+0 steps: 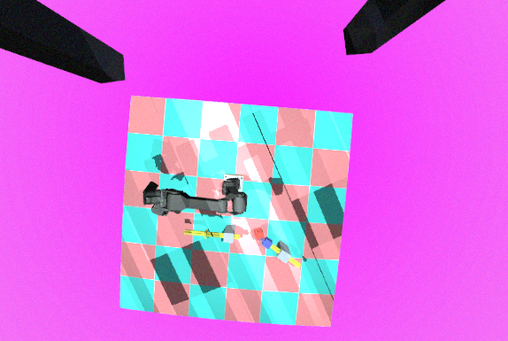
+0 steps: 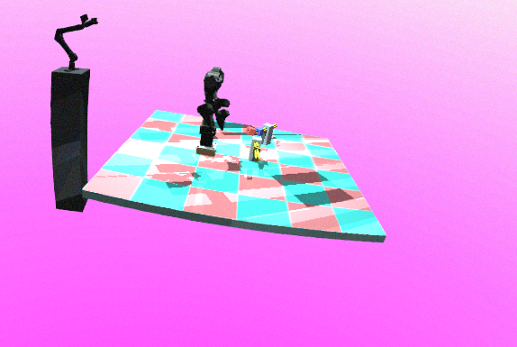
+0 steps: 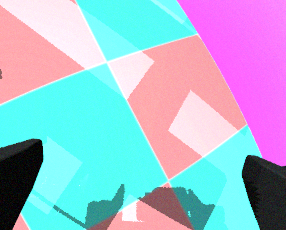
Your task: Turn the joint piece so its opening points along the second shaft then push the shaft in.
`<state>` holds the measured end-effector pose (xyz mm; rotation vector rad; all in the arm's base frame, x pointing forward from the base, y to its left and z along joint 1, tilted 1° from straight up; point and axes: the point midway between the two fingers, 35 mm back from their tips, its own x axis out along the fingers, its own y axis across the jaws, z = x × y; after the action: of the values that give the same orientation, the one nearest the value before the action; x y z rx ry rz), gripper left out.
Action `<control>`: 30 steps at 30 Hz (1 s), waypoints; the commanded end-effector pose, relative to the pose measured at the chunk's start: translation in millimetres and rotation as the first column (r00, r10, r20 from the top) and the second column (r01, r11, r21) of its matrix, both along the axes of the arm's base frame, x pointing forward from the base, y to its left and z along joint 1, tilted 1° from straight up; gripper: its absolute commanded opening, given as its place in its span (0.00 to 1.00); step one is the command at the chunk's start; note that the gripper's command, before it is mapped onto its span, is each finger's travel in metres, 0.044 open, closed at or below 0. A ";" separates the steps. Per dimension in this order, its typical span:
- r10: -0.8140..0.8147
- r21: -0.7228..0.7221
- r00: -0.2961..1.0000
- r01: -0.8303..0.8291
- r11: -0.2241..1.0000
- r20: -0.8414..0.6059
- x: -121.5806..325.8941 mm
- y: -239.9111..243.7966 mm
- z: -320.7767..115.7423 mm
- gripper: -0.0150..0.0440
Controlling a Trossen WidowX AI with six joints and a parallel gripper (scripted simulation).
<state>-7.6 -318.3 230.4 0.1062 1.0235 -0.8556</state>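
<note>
1. Two yellow shafts sit in the lower half of the top frame, at an angle to each other. One, the sliding yellow shaft [image 1: 195, 233] [image 2: 257, 151], lies nearly level left of centre and passes through a light grey block [image 1: 228, 237] [image 2: 251, 150].
2. The other, a short slanting yellow shaft [image 1: 295, 263] [image 2: 275, 125], runs toward the lower right through a second grey block [image 1: 283, 256] [image 2: 268, 135].
3. At that slanting shaft's upper-left end sits a blue piece [image 1: 266, 243] [image 2: 258, 131], with the red square joint piece [image 1: 258, 233] [image 2: 250, 131] beyond it. The red piece stands apart from the sliding shaft's right end; which way its opening points, I cannot tell.
4. The black parallel-jaw gripper [image 1: 155, 200] [image 2: 222, 110] [image 3: 146, 160] is open with nothing between its fingers, which stand wide apart at the left and right edges of the wrist frame. It hangs above the left part of the pink-and-turquoise checkered tabletop [image 1: 212, 301] [image 2: 266, 207] [image 3: 65, 115], up and left of the sliding shaft in the top frame, clear of both shafts.
5. The dark grey jointed arm [image 1: 199, 204] [image 2: 213, 81] stretches leftward across the top frame.
6. One tall black pillar [image 2: 69, 135] stands at the left of the exterior frame.
</note>
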 end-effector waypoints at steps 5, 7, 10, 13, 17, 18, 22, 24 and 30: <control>0.151 0.114 0.985 -0.160 0.981 0.082 100.4 29.4 -4.9 1.00; 0.166 0.139 0.982 -0.178 0.974 0.093 114.3 36.9 -6.4 1.00; 0.196 0.201 0.974 -0.215 0.956 0.113 143.9 57.0 -10.1 1.00; 0.227 0.272 0.966 -0.253 0.928 0.125 174.2 84.4 -14.1 1.00; 0.267 0.360 0.956 -0.293 0.886 0.123 206.5 125.8 -18.9 1.00; 0.277 0.380 0.954 -0.301 0.874 0.119 213.1 136.8 -20.0 1.00; 0.317 0.455 0.944 -0.324 0.829 0.095 233.3 182.6 -23.9 1.00; 0.337 0.488 0.938 -0.330 0.808 0.076 239.6 206.0 -25.6 1.00; 0.407 0.558 0.913 -0.341 0.756 0.006 245.1 275.5 -29.6 1.00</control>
<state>237.8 -72.9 201.2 0.3404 1.2769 -0.2014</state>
